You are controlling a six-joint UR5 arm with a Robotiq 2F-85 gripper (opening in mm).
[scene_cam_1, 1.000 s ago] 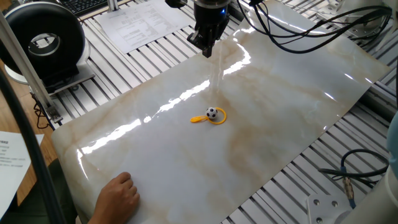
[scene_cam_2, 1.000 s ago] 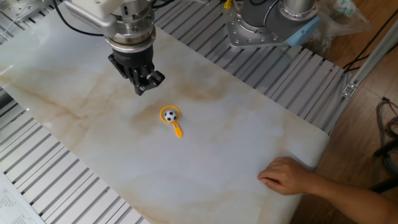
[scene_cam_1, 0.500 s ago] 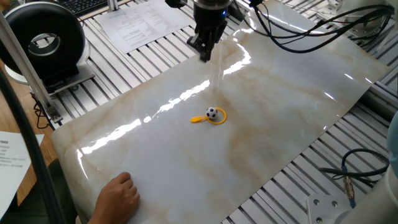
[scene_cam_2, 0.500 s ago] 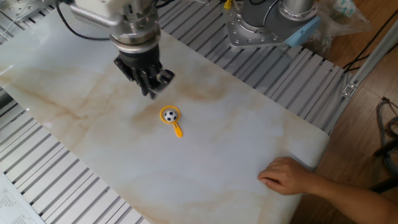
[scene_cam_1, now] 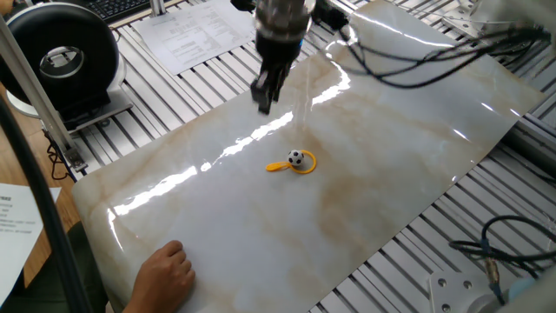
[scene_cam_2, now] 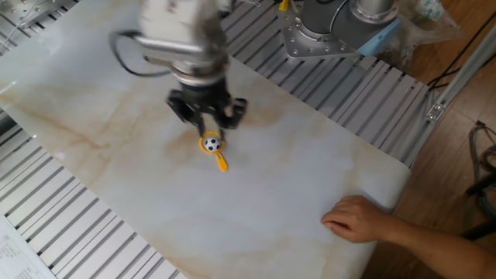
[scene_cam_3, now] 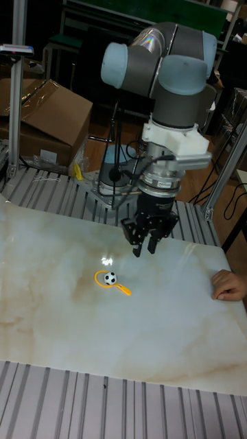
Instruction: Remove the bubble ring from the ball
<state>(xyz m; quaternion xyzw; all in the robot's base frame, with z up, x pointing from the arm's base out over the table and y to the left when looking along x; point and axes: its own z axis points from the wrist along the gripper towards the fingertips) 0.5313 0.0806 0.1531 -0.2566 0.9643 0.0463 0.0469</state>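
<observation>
The ball is tiny, white with black patches, and rests on the marble-look tabletop inside the hoop of the yellow-orange bubble ring. The other fixed view shows the ball ringed by the bubble ring, handle pointing toward the near edge. In the tall view the ball sits in the bubble ring. My gripper hangs above the table, up and right of the ring, open and empty. It is motion-blurred in both fixed views, gripper and gripper.
A person's hand rests on the table edge, also visible as hand and hand. A black round device and papers lie beyond the board. The robot base and a cardboard box stand behind.
My gripper has travelled across the table toward the ball and ring and now hangs well above the table. Ball, ring and hand have stayed put.
</observation>
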